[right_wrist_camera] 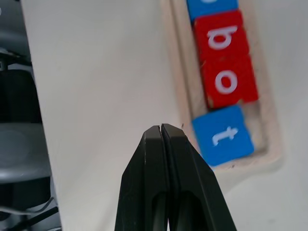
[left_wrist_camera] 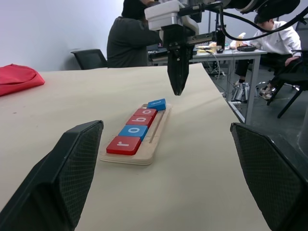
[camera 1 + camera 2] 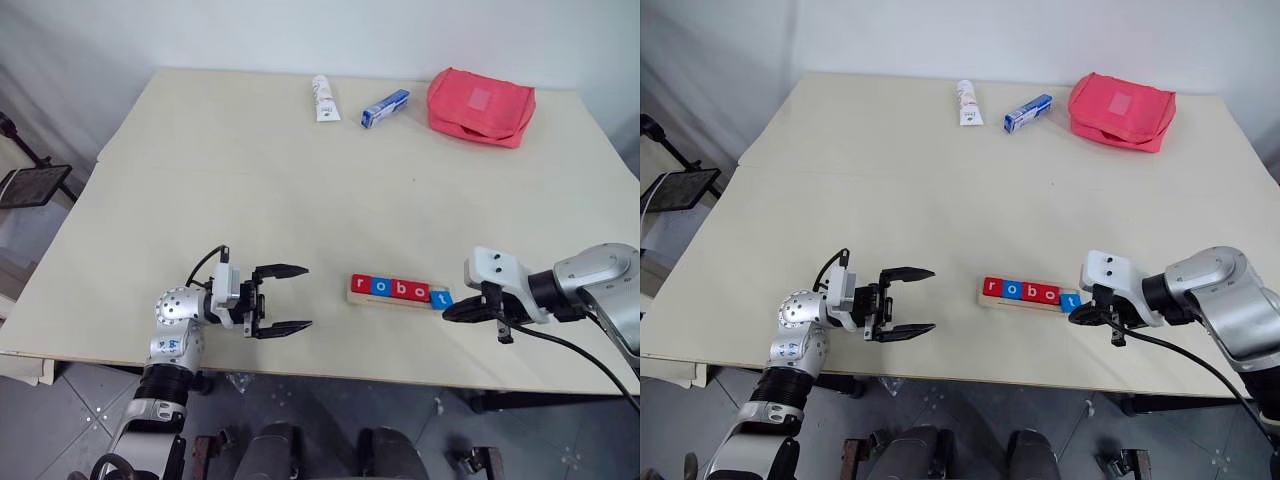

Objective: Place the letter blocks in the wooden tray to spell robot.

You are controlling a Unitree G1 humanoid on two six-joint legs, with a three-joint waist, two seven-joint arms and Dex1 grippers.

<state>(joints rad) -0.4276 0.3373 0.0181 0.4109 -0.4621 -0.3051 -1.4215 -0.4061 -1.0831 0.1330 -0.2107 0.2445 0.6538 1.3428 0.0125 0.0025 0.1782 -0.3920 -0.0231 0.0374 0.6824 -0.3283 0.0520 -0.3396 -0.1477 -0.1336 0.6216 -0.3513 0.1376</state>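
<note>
Desk: pale wood, under my arms.
Near edge: wooden tray lies flat.
Far edge: white tube, blue-and-white box, red pouch.

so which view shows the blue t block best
The right wrist view: the blue t block is close, letter clear, sitting crooked at the wooden tray's end. The head views show it small beside the right tool; the left wrist view shows it far, edge-on.
</note>
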